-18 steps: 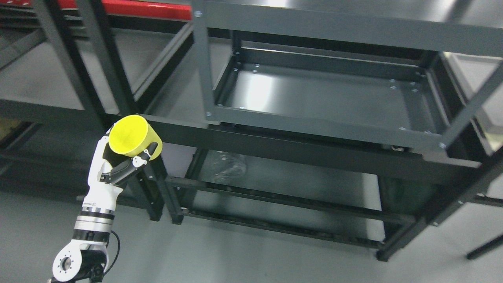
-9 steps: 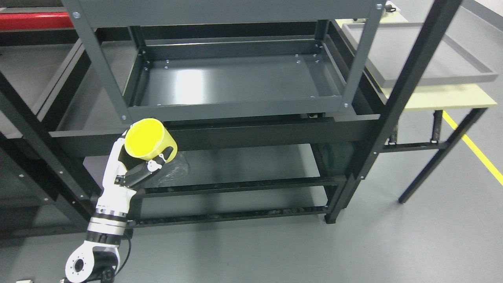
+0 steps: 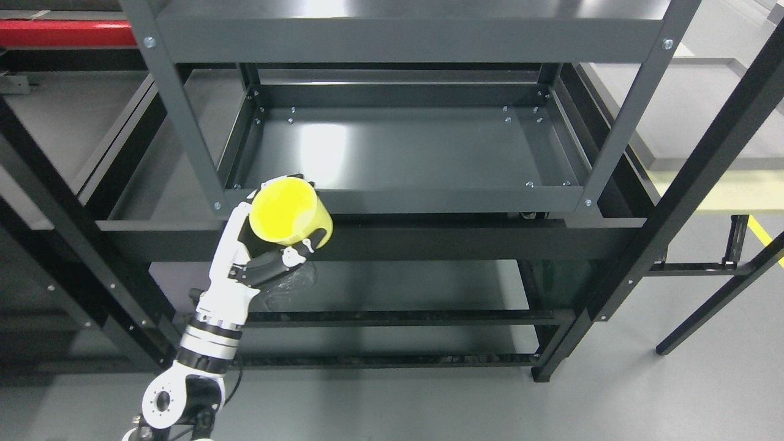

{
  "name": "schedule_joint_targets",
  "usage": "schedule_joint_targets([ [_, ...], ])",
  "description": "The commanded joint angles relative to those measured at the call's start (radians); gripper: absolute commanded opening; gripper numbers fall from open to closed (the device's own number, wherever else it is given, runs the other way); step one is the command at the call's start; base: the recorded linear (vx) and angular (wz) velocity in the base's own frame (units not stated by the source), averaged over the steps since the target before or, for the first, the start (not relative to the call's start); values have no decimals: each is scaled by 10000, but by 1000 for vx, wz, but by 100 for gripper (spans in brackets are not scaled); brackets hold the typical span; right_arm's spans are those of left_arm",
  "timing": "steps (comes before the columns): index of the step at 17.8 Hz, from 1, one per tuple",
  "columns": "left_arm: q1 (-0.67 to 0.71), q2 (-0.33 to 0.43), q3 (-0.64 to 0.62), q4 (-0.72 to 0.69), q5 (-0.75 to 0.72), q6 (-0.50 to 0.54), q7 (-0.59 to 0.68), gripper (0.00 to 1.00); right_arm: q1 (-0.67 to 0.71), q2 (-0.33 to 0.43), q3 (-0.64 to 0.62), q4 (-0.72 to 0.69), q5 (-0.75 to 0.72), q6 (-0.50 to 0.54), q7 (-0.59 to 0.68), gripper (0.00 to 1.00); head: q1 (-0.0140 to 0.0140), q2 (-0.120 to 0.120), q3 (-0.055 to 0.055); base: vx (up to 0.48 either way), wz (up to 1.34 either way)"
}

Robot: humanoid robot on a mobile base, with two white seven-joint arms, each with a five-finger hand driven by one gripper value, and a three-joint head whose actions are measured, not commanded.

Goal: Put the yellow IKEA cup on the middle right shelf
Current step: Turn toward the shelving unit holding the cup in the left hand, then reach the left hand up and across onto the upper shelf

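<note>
My left robot hand point(image 3: 260, 260) grips the yellow cup point(image 3: 288, 211), fingers curled around it, tilted, just outside the front-left corner of the dark grey shelf tray point(image 3: 398, 199), whose upright post point(image 3: 177, 110) and black front beam point(image 3: 459, 236) stand close beside it.

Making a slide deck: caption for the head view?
Left hand holds yellow cup at the front edge of the empty grey shelf tray.

Yellow cup point(image 3: 288, 211) is looking like smooth matt plastic. Grey shelf tray point(image 3: 404, 153) is showing painted metal, semi-gloss, reflecting light. Left hand point(image 3: 257, 260) is showing glossy white plastic shells.
</note>
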Motion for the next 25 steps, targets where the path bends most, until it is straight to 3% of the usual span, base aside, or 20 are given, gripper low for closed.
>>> schedule_joint_targets([
  [1,-452,174,-2635,-601,0,17,-9,2,139,-175,168,0,-245,6,-10,99,0,0,0,203,-75],
  [12,-3566,174,-7223,-571,965,216,-40,2,139,-175,168,0,-245,6,-10,99,0,0,0,195,117],
  [19,-5145,174,-7273,-601,2482,109,36,2,139,-175,168,0,-245,6,-10,99,0,0,0,54,79],
  [23,-6570,174,-5879,-571,3343,323,938,0,139,-175,168,0,-245,6,-10,99,0,0,0,41,62],
  [25,-7368,174,-5065,-479,3359,1103,2073,0,139,-175,168,0,-245,6,-10,99,0,0,0,6,15],
])
